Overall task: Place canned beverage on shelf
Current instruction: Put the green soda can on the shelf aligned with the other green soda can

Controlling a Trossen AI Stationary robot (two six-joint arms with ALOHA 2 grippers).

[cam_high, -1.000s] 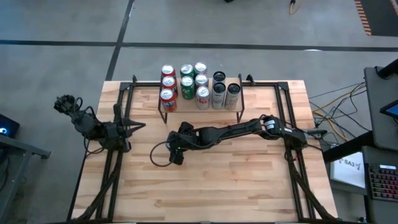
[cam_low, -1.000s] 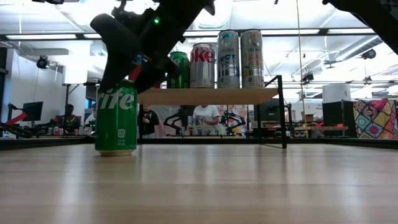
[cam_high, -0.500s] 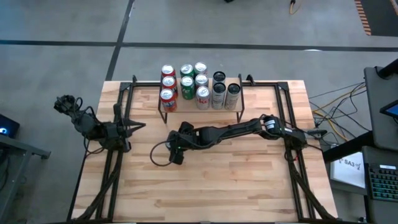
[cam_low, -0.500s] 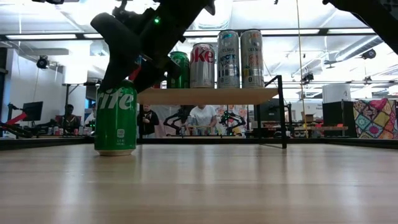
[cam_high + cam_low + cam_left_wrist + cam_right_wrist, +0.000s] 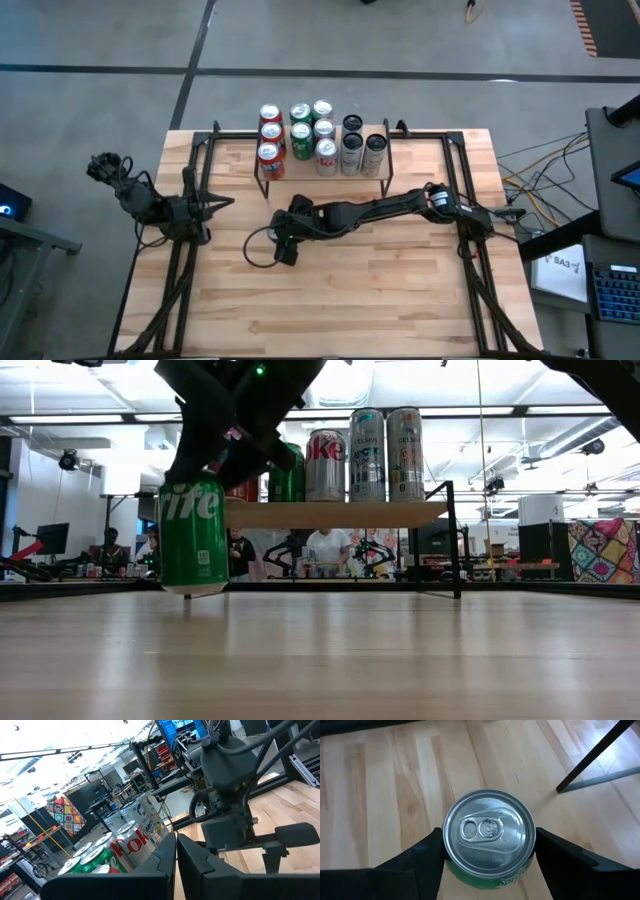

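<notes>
A green Sprite can (image 5: 193, 535) hangs just above the tabletop, and my right gripper (image 5: 232, 452) is shut on its top end. The right wrist view looks down on the can's silver lid (image 5: 489, 831), with one dark finger on each side of it. In the high view this gripper (image 5: 284, 246) is at the table's middle, in front of the shelf (image 5: 320, 177). The shelf (image 5: 335, 513) carries several cans. My left gripper (image 5: 224, 204) waits shut at the table's left side, level, touching nothing. My right gripper pinches the can's side wall just under the top rim (image 5: 451, 868) between its two fingers (image 5: 415, 862), one on each side. The fingers slant down from the table's right side. The can is lifted clear of the tabletop, close to upright, hanging below the fingers.
Red, green, white and black cans (image 5: 322, 135) crowd the shelf top. A thin black shelf leg (image 5: 590, 765) stands close beyond the held can. Black frame rails (image 5: 200, 160) run along the table's left and right sides. Bare wood lies toward the near edge (image 5: 340, 310).
My right gripper has risen a little with the green can. The can stood on the table before and now hangs just clear of it, still near upright.
</notes>
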